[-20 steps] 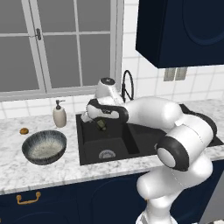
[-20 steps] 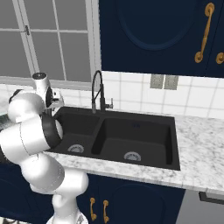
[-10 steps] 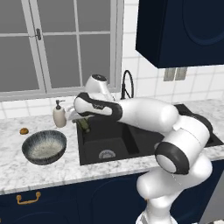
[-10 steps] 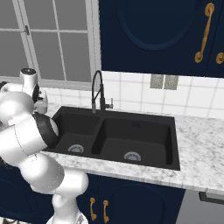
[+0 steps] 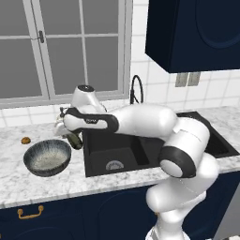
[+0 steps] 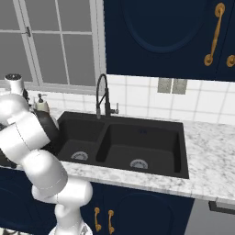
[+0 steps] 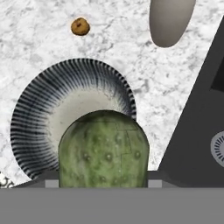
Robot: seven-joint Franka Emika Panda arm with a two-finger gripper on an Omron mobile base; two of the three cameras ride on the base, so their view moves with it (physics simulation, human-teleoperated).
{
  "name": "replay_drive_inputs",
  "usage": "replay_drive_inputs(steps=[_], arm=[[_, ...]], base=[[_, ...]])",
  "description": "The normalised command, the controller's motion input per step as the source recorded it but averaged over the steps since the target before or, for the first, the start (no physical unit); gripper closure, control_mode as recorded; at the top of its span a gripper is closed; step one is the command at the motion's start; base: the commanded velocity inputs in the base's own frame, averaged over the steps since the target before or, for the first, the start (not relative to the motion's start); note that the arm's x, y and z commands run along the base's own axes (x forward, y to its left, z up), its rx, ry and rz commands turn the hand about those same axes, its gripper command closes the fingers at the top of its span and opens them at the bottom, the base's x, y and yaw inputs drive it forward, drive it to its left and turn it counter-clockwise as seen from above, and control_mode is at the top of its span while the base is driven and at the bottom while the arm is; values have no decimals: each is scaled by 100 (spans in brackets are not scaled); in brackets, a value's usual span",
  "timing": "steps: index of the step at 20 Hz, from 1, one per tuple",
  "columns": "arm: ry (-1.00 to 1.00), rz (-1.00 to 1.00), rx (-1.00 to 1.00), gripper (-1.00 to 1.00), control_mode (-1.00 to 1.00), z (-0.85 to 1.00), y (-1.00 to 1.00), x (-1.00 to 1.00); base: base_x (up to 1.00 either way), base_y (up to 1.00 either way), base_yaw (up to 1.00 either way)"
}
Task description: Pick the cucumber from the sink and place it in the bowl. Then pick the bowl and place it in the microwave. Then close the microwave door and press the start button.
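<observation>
Fingers pinching the short dark green cucumber (image 7: 103,148), carried clear of the black double-basin sink (image 5: 140,149).

Over the last second the gripper (image 5: 70,136) has swung from above the left basin to the marble counter's left part, just beside the wide blue-grey streaked bowl (image 5: 47,159). Cucumber now overlaps the bowl's near rim in the hand view; it still has to be carried over the bowl before release. Small brown lump (image 7: 80,26) lies beyond the bowl.

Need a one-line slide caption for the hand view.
Stubby dark green cucumber held in the end effector, hanging beside the wide streaked blue-grey bowl on the marble counter.
</observation>
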Motion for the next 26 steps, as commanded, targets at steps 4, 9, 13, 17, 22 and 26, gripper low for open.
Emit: replay_drive_inputs(steps=[4, 9, 13, 17, 22, 26], arm=[[2, 0, -11, 100, -100, 0, 72, 0], [2, 0, -5, 100, -100, -29, 42, 2], [0, 0, 0, 100, -100, -41, 19, 12], [0, 0, 0, 100, -100, -19, 42, 15], [0, 0, 0, 100, -100, -51, 13, 12], [0, 0, 0, 100, -100, -43, 1, 23]], base=[[0, 0, 0], [0, 0, 0], [0, 0, 0], [0, 0, 0], [0, 0, 0], [0, 0, 0]])
